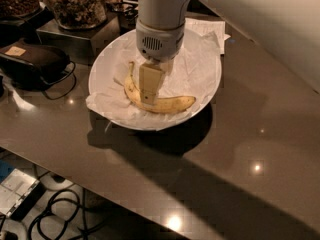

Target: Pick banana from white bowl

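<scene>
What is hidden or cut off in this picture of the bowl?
- Camera view: the tool, low over the banana in the white bowl, hides part of the banana and any contact with it.
- Camera view: the top edge cuts off the jars.

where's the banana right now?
Camera view: the banana lies in the near half of the white bowl, left of frame centre, with the gripper directly over its bend.

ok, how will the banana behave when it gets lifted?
The banana looks ripe and speckled, so it is probably soft and bruisable. The gripper is at its bend, off-centre, so the long end may dip. Crumpled paper in the bowl likely stops sliding.
</scene>
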